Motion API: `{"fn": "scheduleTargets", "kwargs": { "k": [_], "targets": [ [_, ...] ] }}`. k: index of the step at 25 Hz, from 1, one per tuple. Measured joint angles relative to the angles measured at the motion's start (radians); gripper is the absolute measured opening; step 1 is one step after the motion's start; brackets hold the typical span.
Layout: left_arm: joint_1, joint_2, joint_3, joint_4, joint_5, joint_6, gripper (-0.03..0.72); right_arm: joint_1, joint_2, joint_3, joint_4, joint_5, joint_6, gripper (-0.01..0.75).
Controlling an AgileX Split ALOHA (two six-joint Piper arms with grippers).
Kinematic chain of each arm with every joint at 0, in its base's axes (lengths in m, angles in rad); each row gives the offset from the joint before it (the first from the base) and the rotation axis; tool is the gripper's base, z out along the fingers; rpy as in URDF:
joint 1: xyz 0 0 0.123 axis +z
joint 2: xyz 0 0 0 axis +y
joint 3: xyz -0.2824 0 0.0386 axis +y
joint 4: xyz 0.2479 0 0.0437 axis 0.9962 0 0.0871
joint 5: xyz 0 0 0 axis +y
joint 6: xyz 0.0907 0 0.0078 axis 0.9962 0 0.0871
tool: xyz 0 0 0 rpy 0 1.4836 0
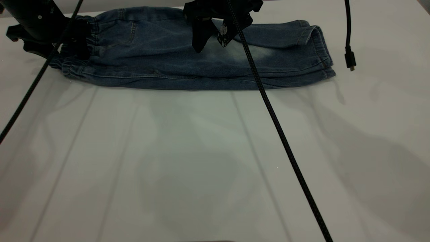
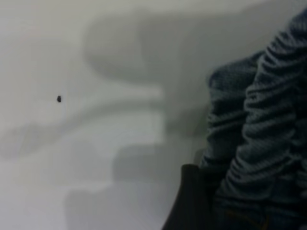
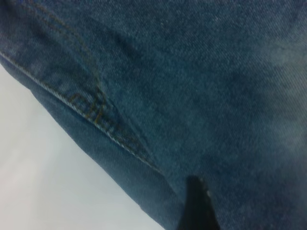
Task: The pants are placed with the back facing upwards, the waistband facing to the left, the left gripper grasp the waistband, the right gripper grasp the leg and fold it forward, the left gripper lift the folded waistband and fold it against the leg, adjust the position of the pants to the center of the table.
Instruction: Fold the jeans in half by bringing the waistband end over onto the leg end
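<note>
Pants (image 1: 188, 64): folded lengthwise, far side of desk (image 1: 201, 161).
Left hand (image 1: 79, 40): at waistband (image 1: 72, 65), seemingly gripping it.
Right hand (image 1: 211, 38): fingers apart, above leg.
Left: waistband-to-leg fold, centring.

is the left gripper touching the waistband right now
Touching. In the exterior view the left gripper sits on the gathered waistband at the pants' left end; the left wrist view shows a dark finger pressed against the ruched denim.

One pants (image 1: 174, 64), two claws: left (image 1: 79, 42), right (image 1: 211, 38); one table (image 1: 201, 161)
</note>
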Motion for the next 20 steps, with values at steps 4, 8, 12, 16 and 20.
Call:
{"fn": "scheduleTargets", "kwargs": {
  "k": [4,8,12,16,20],
  "targets": [
    [-0.005,0.006,-0.005,-0.012,-0.003,0.0,0.406,0.0,0.0,0.0,0.001,-0.001,0.0,0.433],
    [-0.014,-0.003,-0.005,-0.021,-0.01,0.007,0.129,0.0,0.003,0.0,0.012,-0.038,-0.001,0.433],
    [-0.015,-0.034,-0.004,-0.021,0.013,0.047,0.107,0.0,0.037,-0.001,0.061,-0.119,-0.001,0.433],
    [-0.015,-0.126,0.005,-0.02,0.071,0.09,0.107,0.0,0.087,-0.001,0.072,-0.16,-0.001,0.433],
    [-0.015,-0.24,0.005,-0.021,0.118,0.129,0.107,0.0,0.104,-0.005,0.093,-0.182,-0.004,0.431]
  ]
}}
